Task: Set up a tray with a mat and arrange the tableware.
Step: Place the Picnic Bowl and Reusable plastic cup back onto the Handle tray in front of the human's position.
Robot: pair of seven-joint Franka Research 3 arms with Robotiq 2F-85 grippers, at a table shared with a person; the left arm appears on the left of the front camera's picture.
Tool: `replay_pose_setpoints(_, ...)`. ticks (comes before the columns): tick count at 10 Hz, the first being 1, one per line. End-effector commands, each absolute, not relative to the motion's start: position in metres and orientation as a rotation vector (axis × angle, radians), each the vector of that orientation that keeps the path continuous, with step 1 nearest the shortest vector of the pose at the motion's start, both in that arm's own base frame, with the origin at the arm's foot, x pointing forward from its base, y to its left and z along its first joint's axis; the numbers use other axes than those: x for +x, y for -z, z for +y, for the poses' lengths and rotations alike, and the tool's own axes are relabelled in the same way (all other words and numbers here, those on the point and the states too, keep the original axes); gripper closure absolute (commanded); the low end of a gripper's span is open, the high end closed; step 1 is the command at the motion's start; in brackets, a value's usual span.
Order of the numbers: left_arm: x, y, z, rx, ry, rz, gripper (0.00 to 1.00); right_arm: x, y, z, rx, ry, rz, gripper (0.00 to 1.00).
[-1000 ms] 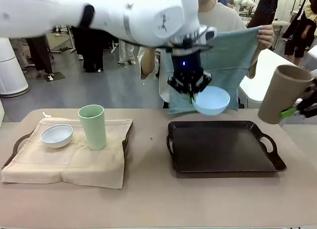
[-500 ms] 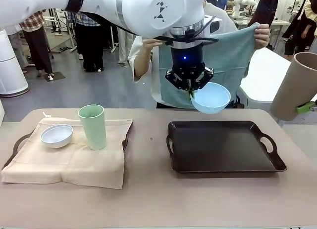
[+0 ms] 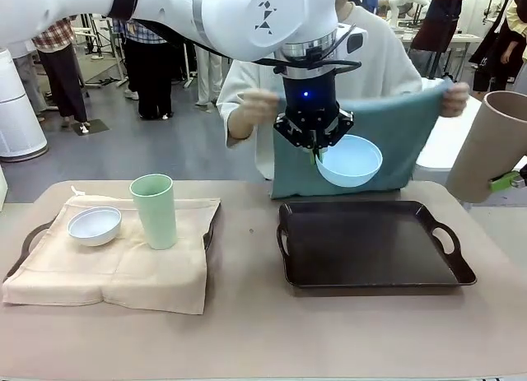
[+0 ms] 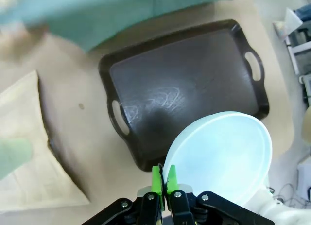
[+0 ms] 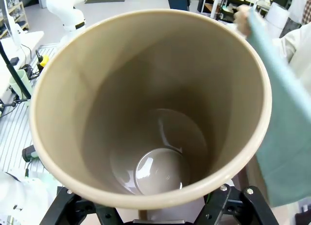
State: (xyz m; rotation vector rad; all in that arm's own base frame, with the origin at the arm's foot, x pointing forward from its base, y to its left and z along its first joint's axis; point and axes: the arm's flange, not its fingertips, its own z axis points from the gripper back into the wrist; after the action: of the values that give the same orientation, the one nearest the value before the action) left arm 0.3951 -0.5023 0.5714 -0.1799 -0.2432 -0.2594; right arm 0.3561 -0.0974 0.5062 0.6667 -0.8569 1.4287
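Note:
My left gripper [image 3: 314,147] hangs above the far edge of the dark tray [image 3: 370,248], shut on the rim of the light blue bowl [image 3: 351,160]. In the left wrist view its green pads [image 4: 156,179] pinch that bowl [image 4: 223,154] over the tray [image 4: 184,84]. Behind the tray a person holds a teal mat [image 3: 412,138] by its top corners, its lower edge at the table. At the right edge my right gripper [image 3: 509,182] is shut on the tan-brown cup [image 3: 494,146], whose inside [image 5: 150,103] faces the right wrist camera. The white bowl [image 3: 94,225] and pale green cup [image 3: 154,210] stand at the left.
The white bowl and green cup rest on a beige cloth [image 3: 123,270] laid over a second tray [image 3: 25,241] at the table's left. Bare tabletop [image 3: 247,332] runs between the two trays and along the front edge. People stand farther back in the room.
The person has lowered the teal mat a little at the table's far edge. My right gripper has carried the tan cup farther right. The left gripper with the bowl has barely shifted.

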Motion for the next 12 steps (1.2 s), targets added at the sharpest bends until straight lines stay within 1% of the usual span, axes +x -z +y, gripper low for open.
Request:
replay_pose_setpoints(1,0.3966,-0.5736,-0.5027,-0.192,0.273,-0.244,1.00,0.3595,-0.5069,-0.0996,0.660,-1.437,-0.871,1.00)
replay_pose_setpoints(12,0.3966,-0.5736,-0.5027,-0.192,0.273,-0.244,1.00,0.3595,-0.5069,-0.0996,0.660,-1.437,-0.871,1.00)
